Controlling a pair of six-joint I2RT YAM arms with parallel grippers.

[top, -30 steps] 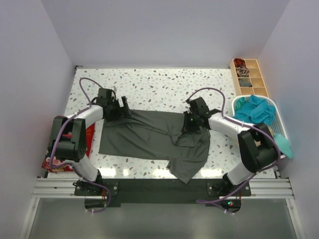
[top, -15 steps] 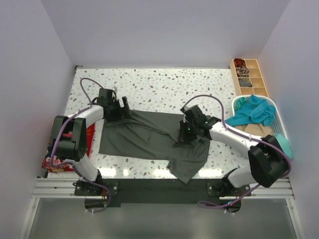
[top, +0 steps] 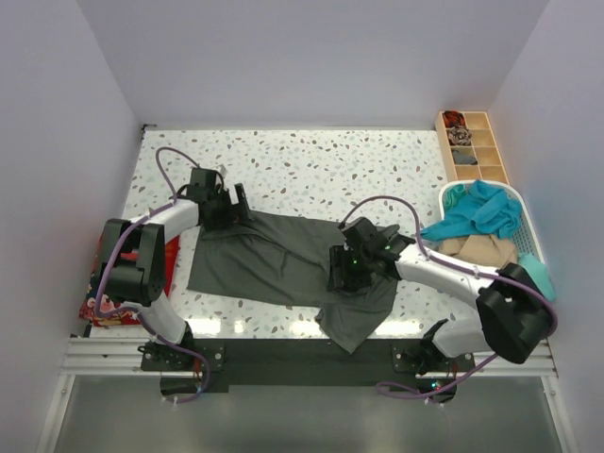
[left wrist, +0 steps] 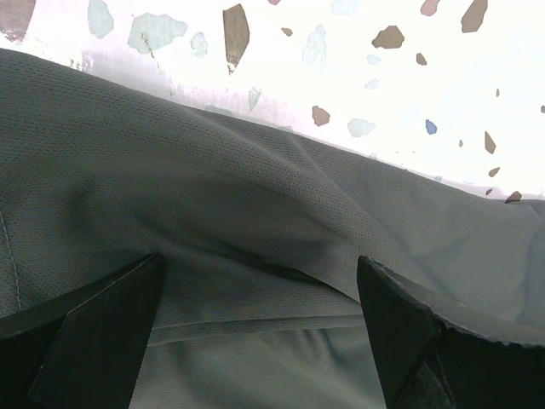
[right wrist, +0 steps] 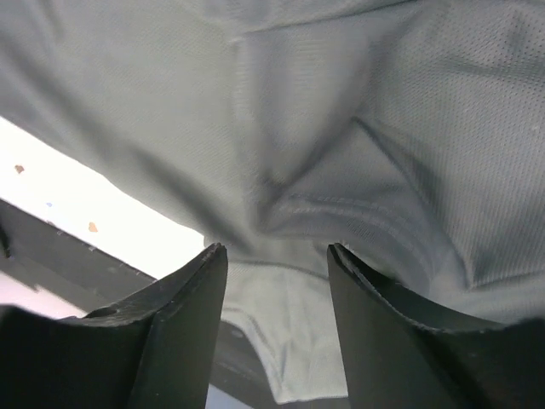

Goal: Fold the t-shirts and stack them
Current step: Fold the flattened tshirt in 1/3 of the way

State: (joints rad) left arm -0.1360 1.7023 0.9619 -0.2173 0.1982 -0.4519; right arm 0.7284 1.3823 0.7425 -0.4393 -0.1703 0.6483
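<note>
The speckled worktop [top: 311, 160] carries the dark grey-green t-shirt [top: 255, 260], spread out, with its right part crumpled and reaching the near edge. The left end effector [top: 236, 206] gapes wide at the far-left corner, empty. The right end effector [top: 342, 274] stands part-open over the rumples, gripping nothing. Folding over those creases risks a lopsided fold.

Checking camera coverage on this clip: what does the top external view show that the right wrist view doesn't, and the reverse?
Only the top external view: the left gripper at the far left corner of the dark grey-green t-shirt, a white plastic basket holding a teal shirt and a tan shirt, a wooden compartment tray, and red printed cloth at the table's left edge. Only the right wrist view: a stitched hem fold lying below the right gripper, fingers parted. Both: that t-shirt and the speckled white table.
</note>
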